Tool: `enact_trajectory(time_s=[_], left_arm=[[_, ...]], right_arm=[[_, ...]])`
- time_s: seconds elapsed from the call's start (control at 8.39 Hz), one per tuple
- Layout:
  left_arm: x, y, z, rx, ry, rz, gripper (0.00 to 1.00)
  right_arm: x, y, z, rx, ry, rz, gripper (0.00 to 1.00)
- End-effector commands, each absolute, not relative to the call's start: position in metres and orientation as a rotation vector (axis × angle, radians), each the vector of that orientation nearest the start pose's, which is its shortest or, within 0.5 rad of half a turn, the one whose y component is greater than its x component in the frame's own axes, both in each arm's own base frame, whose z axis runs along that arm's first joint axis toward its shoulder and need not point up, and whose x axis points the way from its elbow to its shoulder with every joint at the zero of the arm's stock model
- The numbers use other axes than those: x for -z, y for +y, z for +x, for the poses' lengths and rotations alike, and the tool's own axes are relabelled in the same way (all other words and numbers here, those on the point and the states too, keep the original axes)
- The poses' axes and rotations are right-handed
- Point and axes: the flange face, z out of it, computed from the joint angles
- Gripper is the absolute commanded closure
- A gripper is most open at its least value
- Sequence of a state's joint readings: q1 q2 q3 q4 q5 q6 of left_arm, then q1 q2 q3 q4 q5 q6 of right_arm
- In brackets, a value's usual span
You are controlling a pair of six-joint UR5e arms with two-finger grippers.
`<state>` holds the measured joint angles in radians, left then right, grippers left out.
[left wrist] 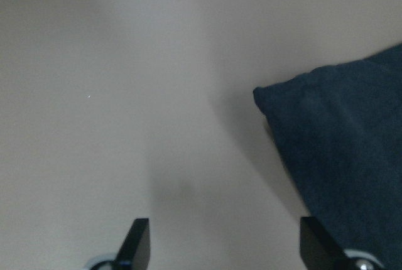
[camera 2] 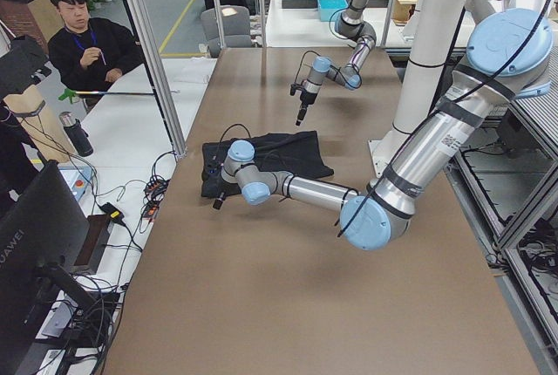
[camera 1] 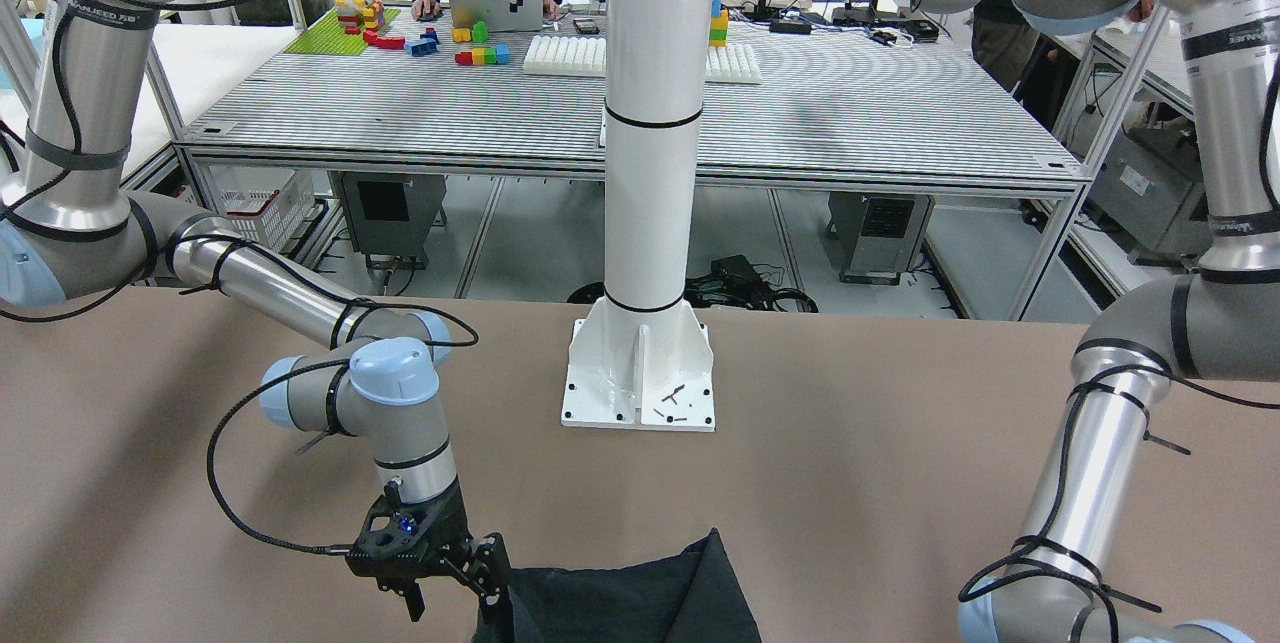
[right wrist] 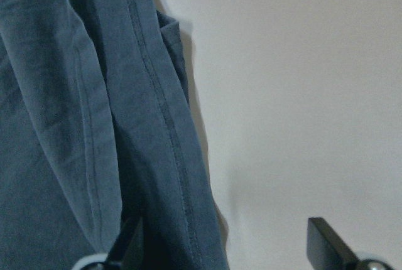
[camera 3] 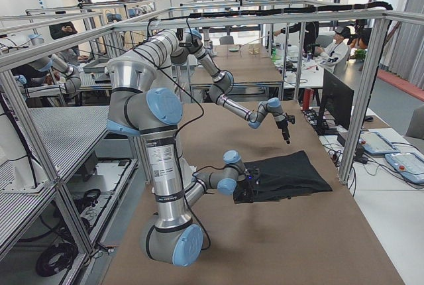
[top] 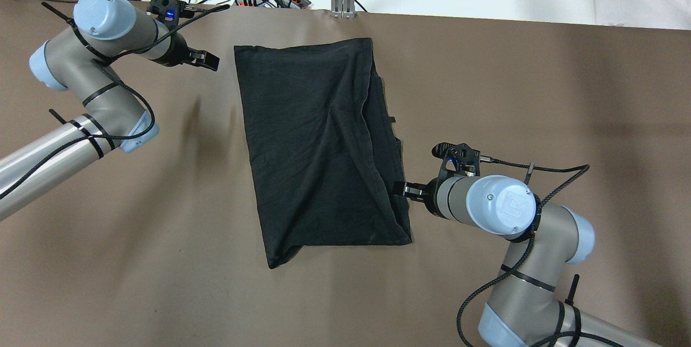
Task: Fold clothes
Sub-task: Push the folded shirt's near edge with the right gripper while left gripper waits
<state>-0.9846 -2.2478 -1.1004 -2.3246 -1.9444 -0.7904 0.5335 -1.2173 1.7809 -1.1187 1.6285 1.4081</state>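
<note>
Clothes (top: 318,142): mid-frame on table (top: 540,93); judged thin, limp, light; best pinched at hemmed corners | left gripper (top: 208,60): fingers apart, near upper-left corner | right gripper (top: 400,189): fingers apart, at lower-right hem

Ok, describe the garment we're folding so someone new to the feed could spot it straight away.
Start from the big brown table in the overhead view. Near its middle, between the left hand and the right hand, lies the black garment, lying as a rough rectangle. It is the only cloth there, soft and wrinkled beside the hard arms.
</note>
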Motion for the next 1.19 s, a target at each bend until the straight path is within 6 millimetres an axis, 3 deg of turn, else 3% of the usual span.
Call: enact_trajectory(time_s=[0.0,0.24,0.36,0.6,0.71,1.07], left_arm=[[-0.393,-0.690,0.343,0.012,0.878,0.515,0.05],[-0.398,-0.687,0.346,0.013,0.874,0.509,0.05],[-0.399,-0.687,0.346,0.014,0.872,0.509,0.05],[-0.400,-0.686,0.347,0.013,0.871,0.507,0.05],[-0.401,-0.686,0.347,0.013,0.870,0.506,0.05],[-0.407,-0.683,0.345,0.016,0.868,0.502,0.05]], right_arm=[[-0.352,-0.454,-0.505,-0.530,-1.072,0.300,0.09],[-0.348,-0.454,-0.511,-0.580,-1.078,0.318,0.12],[-0.346,-0.454,-0.512,-0.610,-1.087,0.301,0.20],[-0.336,-0.450,-0.521,-0.644,-1.109,0.270,0.46],[-0.338,-0.437,-0.532,-0.624,-1.106,0.255,0.48],[-0.339,-0.435,-0.534,-0.617,-1.101,0.252,0.46]])
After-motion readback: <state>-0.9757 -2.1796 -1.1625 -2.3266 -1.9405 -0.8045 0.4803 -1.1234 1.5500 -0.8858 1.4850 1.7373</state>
